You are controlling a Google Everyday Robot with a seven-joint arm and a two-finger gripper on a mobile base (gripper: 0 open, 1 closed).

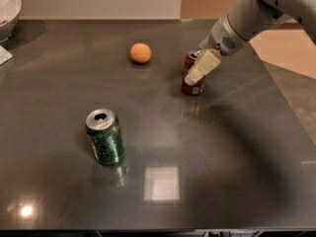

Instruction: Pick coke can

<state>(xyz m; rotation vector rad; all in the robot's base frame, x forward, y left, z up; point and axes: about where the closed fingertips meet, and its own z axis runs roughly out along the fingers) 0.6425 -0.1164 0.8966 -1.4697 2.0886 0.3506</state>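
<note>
The coke can [195, 87] is a small dark red can with a silver top. It stands upright on the dark table [237, 152], right of centre toward the back. My gripper [198, 69] reaches in from the upper right, and its cream part lies across the can's front, covering its middle. The can's base rests on the table.
A green can [104, 136] with a silver top stands at the front left. An orange ball [140, 53] lies left of the coke can. A white bowl [9, 9] sits at the far left corner. The table's right edge runs close behind my arm.
</note>
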